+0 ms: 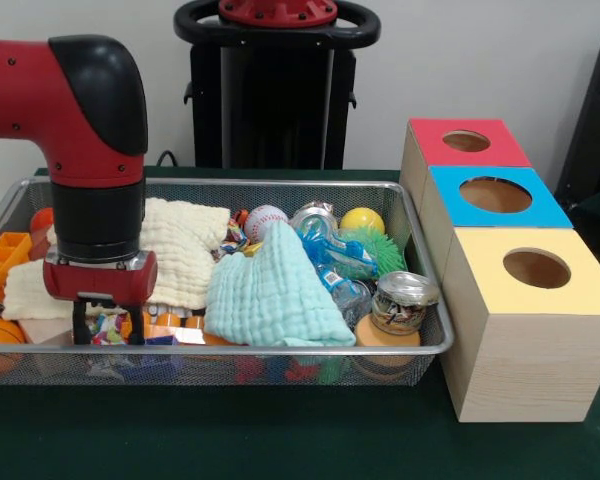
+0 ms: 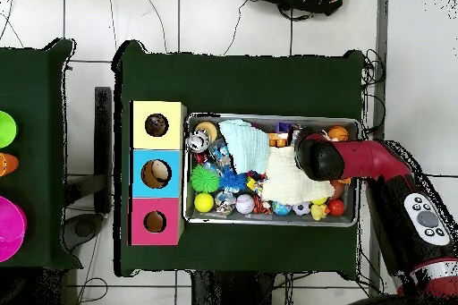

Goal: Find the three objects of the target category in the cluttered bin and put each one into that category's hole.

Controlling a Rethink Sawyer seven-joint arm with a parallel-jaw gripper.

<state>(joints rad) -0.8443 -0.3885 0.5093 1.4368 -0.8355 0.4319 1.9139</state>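
Observation:
The silver wire-mesh bin lies in front of the robot; it also shows in the overhead view. My gripper is low in its left front corner, open. Its black fingers stand either side of a multicoloured knotted bundle. Another multicoloured bundle lies beside the baseball. In the overhead view the arm's wrist hides the gripper. The blue-topped box's round hole is to the right of the bin, and shows in the overhead view.
The red-topped box and the yellow-topped box flank the blue one. The bin also holds a mint cloth, a cream cloth, a spiky green ball, a baseball, a jar and an orange tray.

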